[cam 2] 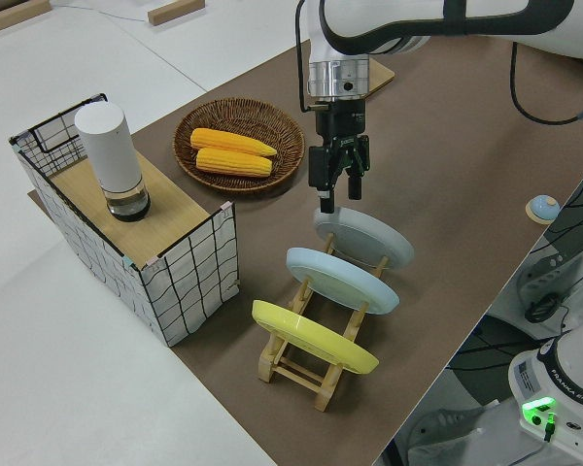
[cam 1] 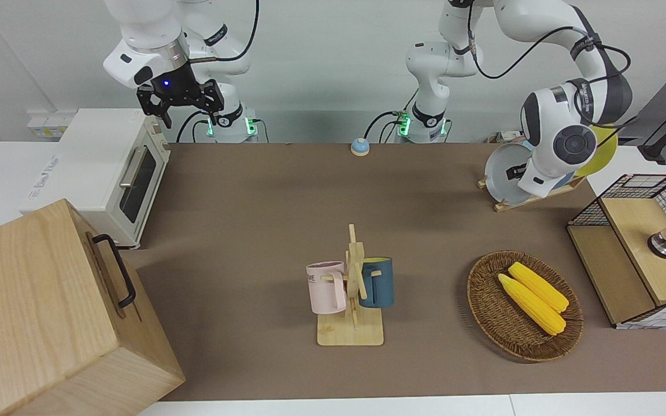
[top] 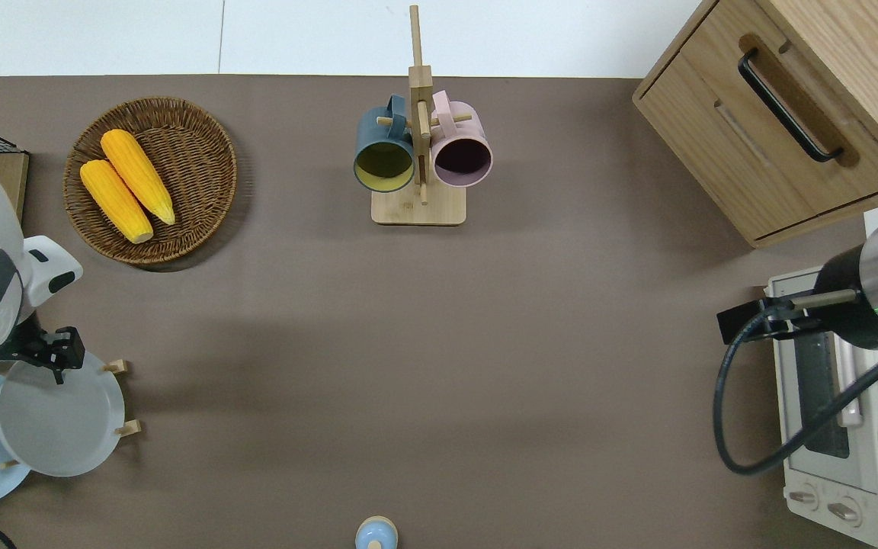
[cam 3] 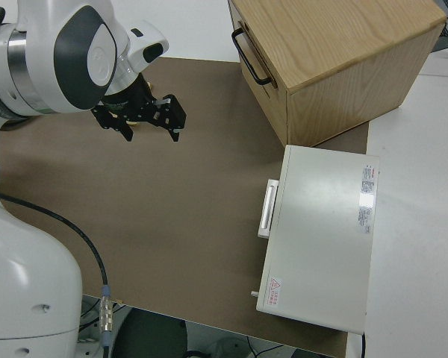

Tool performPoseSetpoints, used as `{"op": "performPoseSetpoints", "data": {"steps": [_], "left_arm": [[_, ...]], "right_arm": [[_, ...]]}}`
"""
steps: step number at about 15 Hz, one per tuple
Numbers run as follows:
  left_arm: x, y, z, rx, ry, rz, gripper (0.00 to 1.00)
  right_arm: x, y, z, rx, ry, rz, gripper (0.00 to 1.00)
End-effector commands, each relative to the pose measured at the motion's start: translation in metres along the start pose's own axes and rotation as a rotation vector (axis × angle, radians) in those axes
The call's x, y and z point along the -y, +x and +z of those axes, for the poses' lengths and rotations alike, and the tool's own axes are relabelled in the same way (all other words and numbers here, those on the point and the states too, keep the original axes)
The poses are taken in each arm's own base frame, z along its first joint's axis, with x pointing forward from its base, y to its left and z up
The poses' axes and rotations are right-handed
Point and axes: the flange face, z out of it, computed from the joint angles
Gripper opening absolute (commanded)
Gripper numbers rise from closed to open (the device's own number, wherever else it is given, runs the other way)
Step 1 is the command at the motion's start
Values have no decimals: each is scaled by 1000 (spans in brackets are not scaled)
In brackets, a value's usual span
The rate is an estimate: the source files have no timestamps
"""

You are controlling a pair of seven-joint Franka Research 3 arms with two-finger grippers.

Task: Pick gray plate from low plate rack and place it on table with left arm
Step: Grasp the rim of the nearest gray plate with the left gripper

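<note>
The left claw [cam 2: 335, 186] points down at a slant at the top edge of the gray plate [cam 2: 363, 238], its fingers [cam 2: 325, 194] spread apart with the rim just under them; whether they touch the rim I cannot tell. In the overhead view the same claw [top: 58, 357] sits over the plate's [top: 58, 415] edge farthest from the robots.

The gray plate leans in the low rack [cam 2: 316, 364], in the slot nearest the middle of the table [cam 1: 263, 208]. Beside it in the rack stands a blue plate [cam 2: 342, 279], then a yellow plate [cam 2: 314, 336] toward the left arm's end of the table. The rack's rails and pegs [top: 120, 397] poke out past the gray plate's rim.

Farther from the robots than the rack lies a wicker basket [top: 195, 164] with two corn cobs [top: 126, 185] in it. A wire crate with a wooden top [cam 2: 136, 238] stands just beside the rack at the table's end, and a white cylinder [cam 2: 112, 160] stands on it. A mug stand [cam 1: 351, 300] with a pink mug [cam 1: 326, 287] and a dark blue mug [cam 1: 378, 282] is at mid-table, well apart from the plates.

The right arm is parked, its claw [cam 1: 178, 103] spread open.
</note>
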Motion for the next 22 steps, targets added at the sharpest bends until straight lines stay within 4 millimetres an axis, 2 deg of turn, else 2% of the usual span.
{"op": "performPoseSetpoints", "data": {"steps": [1,2,4,8,12,15,17,20,22], "left_arm": [[5,7,13,25,18,4,426],[5,7,13,25,18,4,238],[5,7,12,26,19,5,1],[9,5,4,21,15,30,0],[31,-9,-37,2,2,93,0],[26,-24,-65,6,-27,99,0],[17,-41,-88,-30,-144,118,0],[-3,-53,-97,-54,-338,137,0],[-20,-57,-90,-79,-413,133,0]], "right_arm": [[-3,-4,-4,5,3,3,990],[-4,-3,-4,5,3,4,987],[-3,-4,-4,5,3,3,990],[-4,-3,-4,5,3,4,990],[-4,-3,-4,5,3,4,990],[-4,-3,-4,5,3,4,987],[-4,-3,-4,5,3,4,990],[-4,-3,-4,5,3,4,990],[-4,-3,-4,5,3,4,990]]}}
